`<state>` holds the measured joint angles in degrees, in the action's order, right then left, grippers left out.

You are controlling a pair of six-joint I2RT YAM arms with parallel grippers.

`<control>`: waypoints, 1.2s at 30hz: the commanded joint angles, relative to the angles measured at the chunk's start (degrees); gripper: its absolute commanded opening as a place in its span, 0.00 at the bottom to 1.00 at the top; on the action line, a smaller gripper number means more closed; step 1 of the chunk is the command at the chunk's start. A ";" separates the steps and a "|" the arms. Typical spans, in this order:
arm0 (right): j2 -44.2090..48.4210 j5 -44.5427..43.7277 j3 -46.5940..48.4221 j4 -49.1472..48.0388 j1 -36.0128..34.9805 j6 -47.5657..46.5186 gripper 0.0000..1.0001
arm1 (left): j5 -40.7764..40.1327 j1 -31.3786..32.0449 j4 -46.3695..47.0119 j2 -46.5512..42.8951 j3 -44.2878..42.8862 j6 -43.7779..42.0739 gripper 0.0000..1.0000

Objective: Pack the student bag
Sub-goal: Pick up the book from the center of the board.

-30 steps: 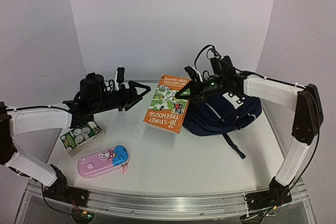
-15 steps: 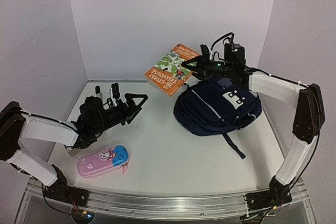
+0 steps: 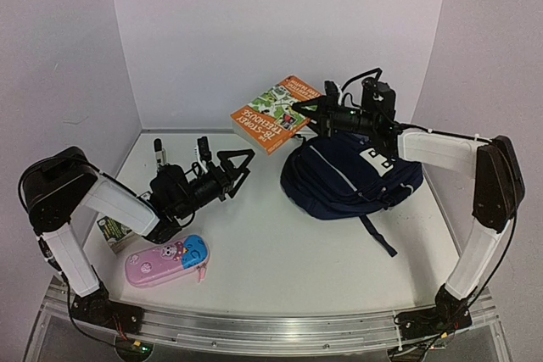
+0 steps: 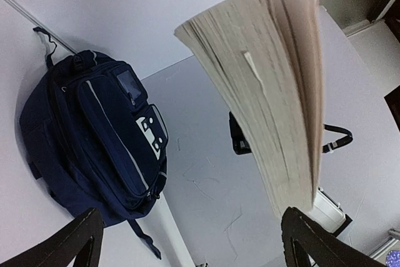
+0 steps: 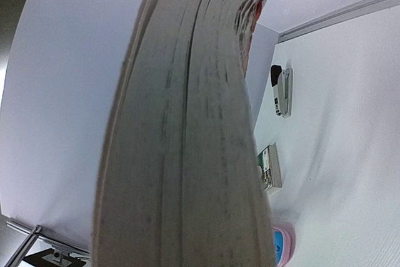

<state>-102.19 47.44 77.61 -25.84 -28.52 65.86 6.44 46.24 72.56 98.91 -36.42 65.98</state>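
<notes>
Student bag (image 3: 352,177) lies right of centre on the table (image 3: 271,252); right gripper (image 3: 299,114), the nearer, clamps a paperback book (image 3: 273,114) aloft by its right end; left gripper (image 3: 242,165) gapes empty, centre-left

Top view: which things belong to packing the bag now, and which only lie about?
In the job: student bag, book held up by the right gripper.
Lying about, untouched, perhaps to pack later: pink-and-blue pencil case, green box, stapler.
</notes>
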 commanded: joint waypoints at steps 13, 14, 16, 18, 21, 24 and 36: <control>1.55 1.61 1.77 -9.88 -0.84 1.40 0.00 | 6.40 0.96 13.40 -1.31 -2.58 -0.50 0.93; 1.45 1.74 2.36 -9.92 -0.42 1.70 0.00 | 6.41 0.96 13.43 -1.86 -1.91 -0.70 0.93; 1.14 2.06 3.57 -9.94 0.34 2.10 0.00 | 6.96 0.96 13.42 -3.17 -1.11 -1.35 0.93; 0.62 2.54 4.46 -9.93 0.92 2.92 0.00 | 8.32 1.00 13.42 -4.12 -0.77 -1.81 0.92; 0.50 3.00 3.91 -10.32 1.02 3.34 0.00 | 9.70 0.96 13.44 -4.65 -1.06 -1.56 0.91; 0.40 3.27 2.17 -11.88 0.97 4.72 0.00 | 9.97 0.96 13.40 -4.57 -1.64 -1.09 0.91; 1.64 4.97 -2.60 -14.50 -1.14 4.90 0.00 | 10.32 0.90 13.45 -2.45 -7.23 1.65 0.80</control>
<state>-102.26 50.79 75.15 -32.49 -28.87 70.17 15.93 46.96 74.66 95.96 -40.40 66.58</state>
